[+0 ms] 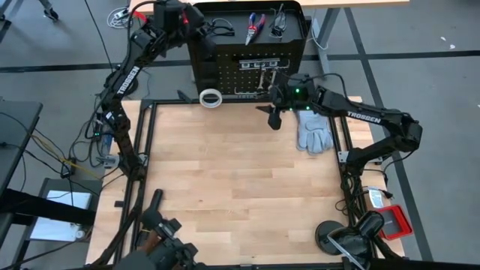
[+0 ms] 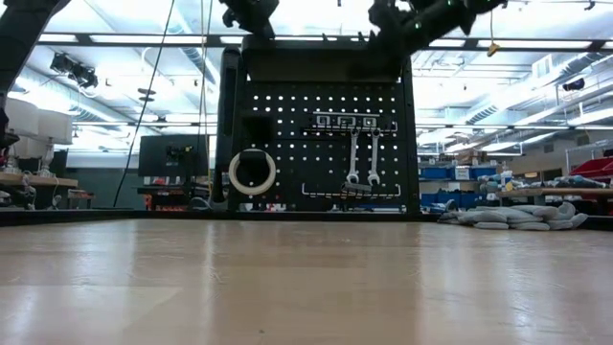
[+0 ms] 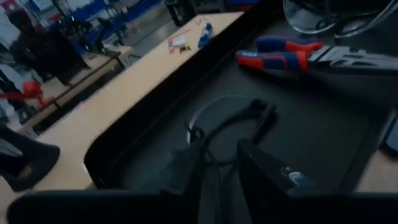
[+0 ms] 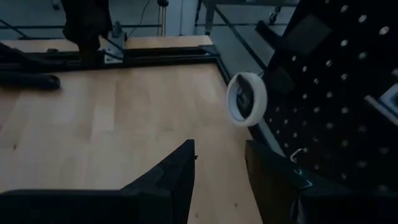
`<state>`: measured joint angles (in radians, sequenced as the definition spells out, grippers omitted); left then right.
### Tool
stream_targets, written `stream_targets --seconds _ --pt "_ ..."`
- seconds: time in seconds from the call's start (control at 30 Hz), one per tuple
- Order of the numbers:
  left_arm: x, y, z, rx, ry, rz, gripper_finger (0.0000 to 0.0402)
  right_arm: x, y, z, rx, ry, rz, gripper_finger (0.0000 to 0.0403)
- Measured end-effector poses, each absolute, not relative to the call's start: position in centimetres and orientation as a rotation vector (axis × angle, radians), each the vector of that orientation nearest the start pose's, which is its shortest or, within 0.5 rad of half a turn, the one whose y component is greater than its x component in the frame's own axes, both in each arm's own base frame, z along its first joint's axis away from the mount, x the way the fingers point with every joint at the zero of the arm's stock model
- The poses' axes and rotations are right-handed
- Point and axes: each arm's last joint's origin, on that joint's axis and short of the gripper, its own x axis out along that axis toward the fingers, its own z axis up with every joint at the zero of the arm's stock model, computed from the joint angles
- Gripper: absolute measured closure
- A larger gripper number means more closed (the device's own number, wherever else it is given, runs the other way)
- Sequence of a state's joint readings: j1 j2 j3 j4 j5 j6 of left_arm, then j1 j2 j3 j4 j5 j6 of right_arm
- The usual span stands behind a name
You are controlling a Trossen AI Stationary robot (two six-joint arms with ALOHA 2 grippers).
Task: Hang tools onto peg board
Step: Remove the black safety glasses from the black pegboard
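**Left gripper over the top shelf**

I see my left gripper (image 3: 217, 165), fingers slightly apart, over black-framed glasses (image 3: 233, 121) lying on the peg board (image 1: 247, 71) shelf, top centre. Pliers (image 3: 292, 53) lie nearby. My right gripper (image 4: 217, 171) hangs open near the hung tape ring (image 4: 246, 98).

overhead and level table views share the peg board (image 1: 247, 56).

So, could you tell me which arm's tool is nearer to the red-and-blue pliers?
The left. Its tool is over the peg board's top shelf, beside the pliers; the right tool is over the table in front of the board.
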<state>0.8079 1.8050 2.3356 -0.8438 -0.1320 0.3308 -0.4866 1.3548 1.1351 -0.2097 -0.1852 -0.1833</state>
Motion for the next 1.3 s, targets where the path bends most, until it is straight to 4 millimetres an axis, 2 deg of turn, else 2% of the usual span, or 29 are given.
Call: stream_targets --seconds 0.2,0.43,0.6,0.8,1.1,1.3 --pt "24.1 26.0 51.0 0.243 0.441 0.876 0.026 27.0 -13.5 29.1 -0.01 0.41 -0.238 0.0253" --pt "23.2 26.9 51.3 0.244 0.419 0.936 0.0247 26.7 -12.7 25.8 0.002 0.305 -0.17 0.0253" --pt "22.3 28.1 51.2 0.184 0.38 0.97 0.0246 26.8 -12.7 26.0 -0.018 0.267 -0.168 0.0253" --pt "21.7 29.8 50.2 0.005 0.32 0.871 0.0246 26.8 -12.7 26.3 -0.02 0.248 -0.168 0.0254" --pt "22.1 30.4 48.6 0.019 0.437 0.847 0.0247 26.8 -12.7 26.3 -0.019 0.248 -0.166 0.0257" --pt "22.5 30.2 48.3 0.062 0.501 0.922 0.0259 26.8 -12.7 26.3 -0.024 0.248 -0.165 0.026"
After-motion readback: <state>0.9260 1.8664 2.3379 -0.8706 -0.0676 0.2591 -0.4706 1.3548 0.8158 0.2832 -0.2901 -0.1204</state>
